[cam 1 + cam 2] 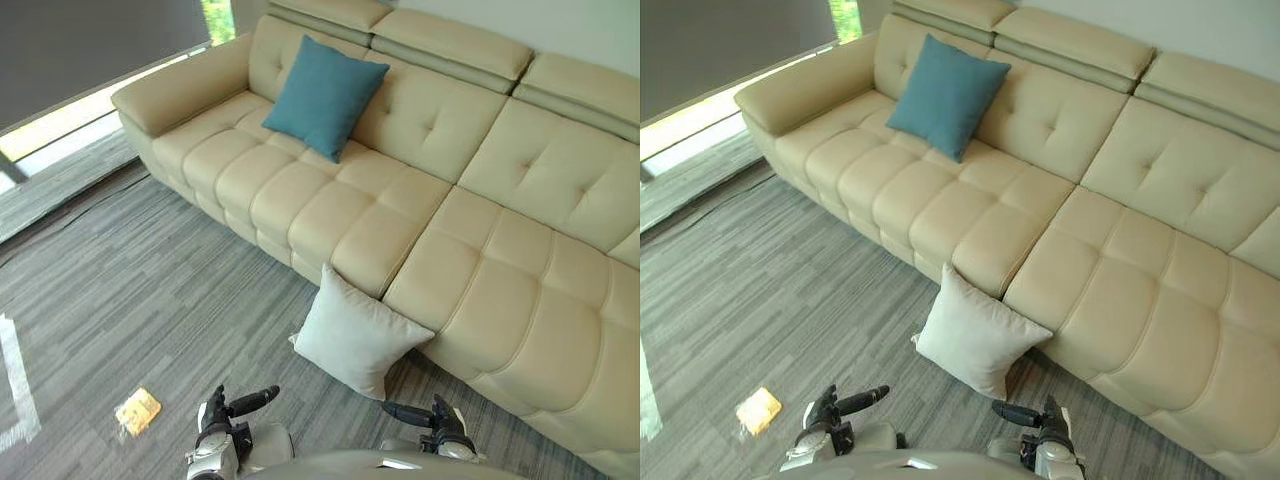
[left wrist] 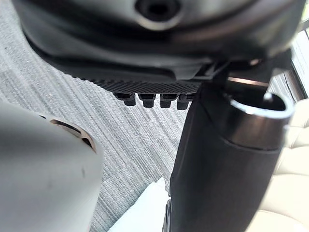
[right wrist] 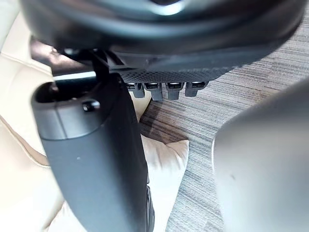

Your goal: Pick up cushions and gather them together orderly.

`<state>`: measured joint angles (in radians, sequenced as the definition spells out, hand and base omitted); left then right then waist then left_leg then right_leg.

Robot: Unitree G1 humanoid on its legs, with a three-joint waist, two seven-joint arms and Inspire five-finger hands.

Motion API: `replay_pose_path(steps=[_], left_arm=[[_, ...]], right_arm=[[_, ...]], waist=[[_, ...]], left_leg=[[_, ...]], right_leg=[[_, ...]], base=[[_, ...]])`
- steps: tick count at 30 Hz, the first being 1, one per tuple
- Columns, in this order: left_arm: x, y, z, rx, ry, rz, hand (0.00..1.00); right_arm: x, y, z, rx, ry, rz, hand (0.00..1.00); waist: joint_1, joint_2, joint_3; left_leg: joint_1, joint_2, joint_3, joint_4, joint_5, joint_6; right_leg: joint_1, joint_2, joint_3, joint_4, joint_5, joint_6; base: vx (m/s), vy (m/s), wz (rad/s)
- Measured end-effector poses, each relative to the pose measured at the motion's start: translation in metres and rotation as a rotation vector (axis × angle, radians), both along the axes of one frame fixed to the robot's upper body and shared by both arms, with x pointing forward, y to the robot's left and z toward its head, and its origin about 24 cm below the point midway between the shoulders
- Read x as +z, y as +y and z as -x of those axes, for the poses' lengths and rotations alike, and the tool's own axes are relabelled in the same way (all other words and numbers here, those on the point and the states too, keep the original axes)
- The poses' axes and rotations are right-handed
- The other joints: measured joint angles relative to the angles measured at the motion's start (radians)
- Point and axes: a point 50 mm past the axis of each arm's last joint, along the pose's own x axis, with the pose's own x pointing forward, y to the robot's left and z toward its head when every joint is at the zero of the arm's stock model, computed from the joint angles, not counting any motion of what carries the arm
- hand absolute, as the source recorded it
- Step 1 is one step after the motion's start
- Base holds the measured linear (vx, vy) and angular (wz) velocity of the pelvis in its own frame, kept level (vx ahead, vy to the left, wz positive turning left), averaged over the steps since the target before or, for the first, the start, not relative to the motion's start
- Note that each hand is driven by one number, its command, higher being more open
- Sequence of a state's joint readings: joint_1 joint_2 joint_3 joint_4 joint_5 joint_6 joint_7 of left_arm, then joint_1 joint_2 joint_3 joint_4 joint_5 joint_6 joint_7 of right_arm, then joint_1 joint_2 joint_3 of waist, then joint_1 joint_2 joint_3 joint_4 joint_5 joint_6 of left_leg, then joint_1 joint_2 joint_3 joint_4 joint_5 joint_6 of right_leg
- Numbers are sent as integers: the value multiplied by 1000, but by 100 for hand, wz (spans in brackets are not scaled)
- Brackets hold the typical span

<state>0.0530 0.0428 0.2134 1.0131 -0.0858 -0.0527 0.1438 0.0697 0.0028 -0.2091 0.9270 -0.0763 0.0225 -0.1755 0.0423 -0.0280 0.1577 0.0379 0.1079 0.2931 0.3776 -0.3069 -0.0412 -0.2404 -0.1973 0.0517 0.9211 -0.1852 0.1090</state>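
White cushion [image 1: 358,338] was propped on carpet [image 1: 150,290] against front edge of sofa [image 1: 480,260]; teal cushion [image 1: 325,95] (backrest-leaned) was set on seat; left hand [image 1: 225,418], right hand [image 1: 440,420] were held uncurled, empty.

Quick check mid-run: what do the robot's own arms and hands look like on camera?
The arms are silver-grey with rounded shells. The left hand and right hand are black, each with a thick cylindrical thumb and a row of short, blocky fingers under a finely ribbed palm edge.
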Motion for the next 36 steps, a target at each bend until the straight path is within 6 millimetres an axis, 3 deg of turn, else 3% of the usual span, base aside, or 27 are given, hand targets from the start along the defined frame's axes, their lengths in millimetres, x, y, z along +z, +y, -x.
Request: replay_pose_path(steps=[2, 3, 4, 5, 6, 8, 10, 14, 15, 17, 20, 22, 23, 25, 28, 33, 36], left_arm=[[0, -3, -1, -46, 5, -6, 100], [0, -5, -1, -60, 6, -7, 100], [0, -2, 0, -71, 9, -9, 100], [-2, -8, 1, -82, 23, 4, 100], [-4, -15, 1, -87, 29, 19, 100], [-5, -21, 2, -102, 31, 33, 100], [-4, -23, 1, -102, 23, 37, 100], [-2, -21, -8, -90, -2, 36, 100], [-2, -19, -7, -65, -4, 37, 100], [-1, -17, -8, -57, -12, 32, 100], [1, -9, -8, -56, -17, 10, 100], [1, -5, -6, -43, -15, 4, 100], [0, -7, -5, -25, -12, 10, 100], [0, 2, -3, -23, -1, -11, 100], [0, 4, -2, -28, 3, -14, 100], [-3, -3, 1, -48, 28, -1, 100], [-6, -8, 5, -57, 45, 12, 100]], right_arm=[[2, 1, -4, 17, -23, 6, 100], [3, 1, -5, 19, -29, 6, 100], [2, 5, -3, 23, -23, 1, 100], [1, 3, -1, 30, -12, 4, 100], [2, -2, -2, 30, -12, 17, 100], [3, -8, -2, 3, -19, 26, 100], [1, -9, 0, -9, -7, 29, 100], [0, -9, 4, -18, 6, 24, 100], [-1, -8, 4, -19, 11, 23, 100], [-2, -7, 4, -21, 20, 24, 100], [-3, -3, 3, -20, 28, 16, 100], [-3, -3, 3, -22, 28, 16, 100], [-3, -4, 2, -16, 29, 23, 100], [-4, 3, 6, -2, 38, 5, 100], [-5, 6, 8, 20, 47, 1, 100], [-5, 1, 8, 25, 49, 17, 100], [-4, -2, 6, 36, 47, 30, 100]], waist=[[-7, 2, 1], [-13, 2, 1], [-19, -15, -9], [-17, 0, -21], [-20, 33, -23], [-28, 49, -17], [-27, 53, -18], [-23, 47, -5], [-22, 44, -1], [-20, 41, 1], [-13, 18, 14], [-10, 12, 19], [-6, 27, 12], [1, -8, -7], [0, -22, -18], [2, -3, -38], [5, 20, -50]], left_leg=[[86, 1, 0, -62, 0, 0], [104, 5, -3, -74, 1, -1], [111, -8, -13, -73, 1, -5], [109, -3, -28, -74, -1, -10], [94, 20, -41, -59, 8, -22], [93, 35, -56, -47, 22, -27], [109, 44, -69, -33, 58, -57], [-9, 85, -116, 261, 132, -85], [-42, 98, -116, 329, 77, -87], [-81, 85, -124, 323, -6, -76], [-147, 28, -236, 262, -45, -57], [-177, -3, -343, 195, -42, -57], [-179, -4, -365, 157, -28, -65], [-167, -28, -292, 155, -42, -39], [-152, -44, -228, 129, -48, -22], [-101, -41, -151, 49, -36, -7], [-50, -17, -97, 10, -21, -11]], right_leg=[[-54, 22, -52, 48, -60, -40], [-71, 44, -74, -9, -83, -51], [-65, 77, -82, -224, -53, -71], [-26, 84, -92, -269, -87, -96], [-14, 103, -104, -302, -84, -102], [14, 117, -114, -321, -86, -106], [52, 125, -130, -338, -95, -121], [132, 141, -131, -417, -96, -123], [154, 146, -102, -439, -97, -124], [173, 152, -49, -469, -98, -125], [174, 151, 50, -473, -108, -108], [161, 153, 118, -441, -134, -76], [137, 169, 162, -388, -165, -36], [118, 144, 222, -374, -160, -18], [113, 116, 257, -440, -127, 15], [101, 114, 262, -491, -74, 23], [92, 124, 197, -485, -37, 28]], base=[[275, -86, -12], [349, -237, 16], [366, -261, 13], [357, -250, 2], [278, -175, -8], [230, -160, 5], [171, -131, 13], [138, -87, -5], [95, 29, -50], [84, 124, -70], [83, 204, -83], [63, 284, -107], [20, 252, -105], [124, 340, -88], [181, 274, -54], [162, 97, -48], [130, -11, -60]])
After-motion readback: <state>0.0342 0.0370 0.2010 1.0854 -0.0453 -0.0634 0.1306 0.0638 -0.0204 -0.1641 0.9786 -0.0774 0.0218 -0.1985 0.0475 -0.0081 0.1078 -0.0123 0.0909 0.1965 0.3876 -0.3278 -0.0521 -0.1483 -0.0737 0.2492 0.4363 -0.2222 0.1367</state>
